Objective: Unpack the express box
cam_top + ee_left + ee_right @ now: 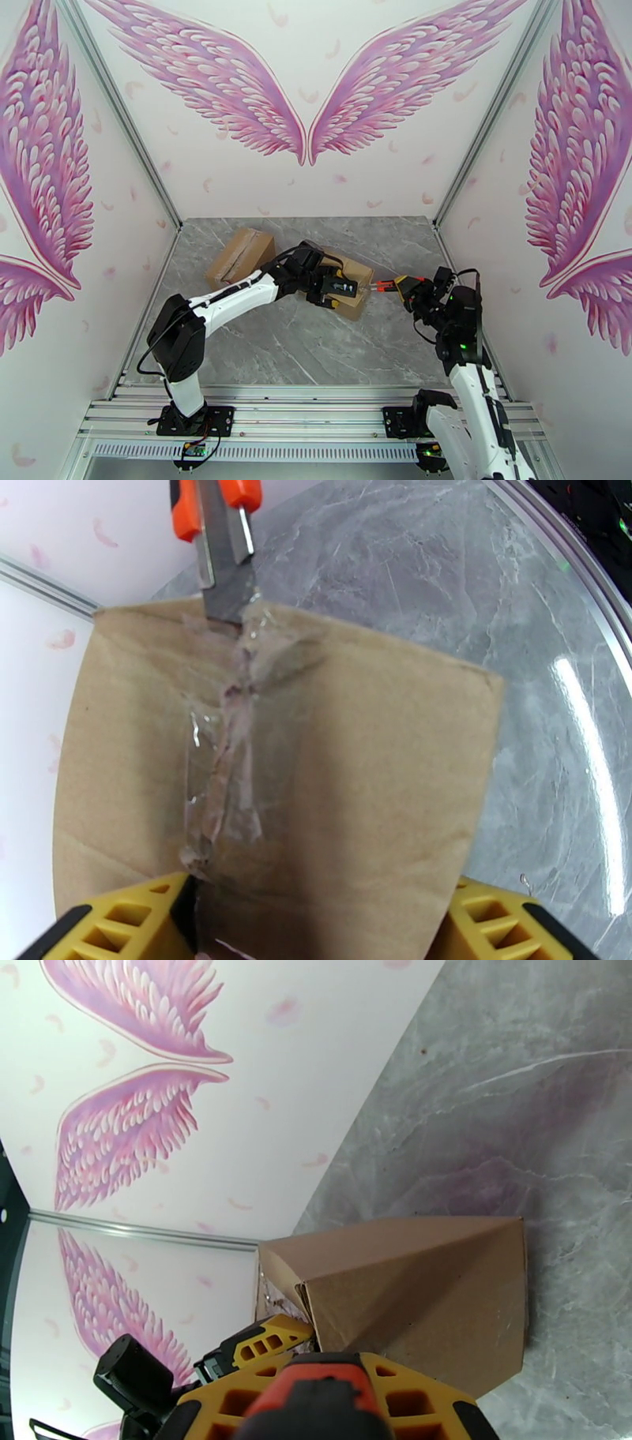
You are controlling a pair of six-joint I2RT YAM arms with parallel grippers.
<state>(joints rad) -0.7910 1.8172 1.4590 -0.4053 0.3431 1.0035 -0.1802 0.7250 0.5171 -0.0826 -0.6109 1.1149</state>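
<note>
From above, the box [360, 274] sits mid-table [316, 347], with a second box [239, 256] behind it to the left. The left claw [341, 289] hangs over it. Its wrist camera shows yellow fingers [118, 922] wide at the near corners, but I can't tell whether they grip. The right claw [407, 289] is clenched on a knife [384, 287]. The left wrist view shows its blade touching the taped seam [225, 740] at the far edge.
</note>
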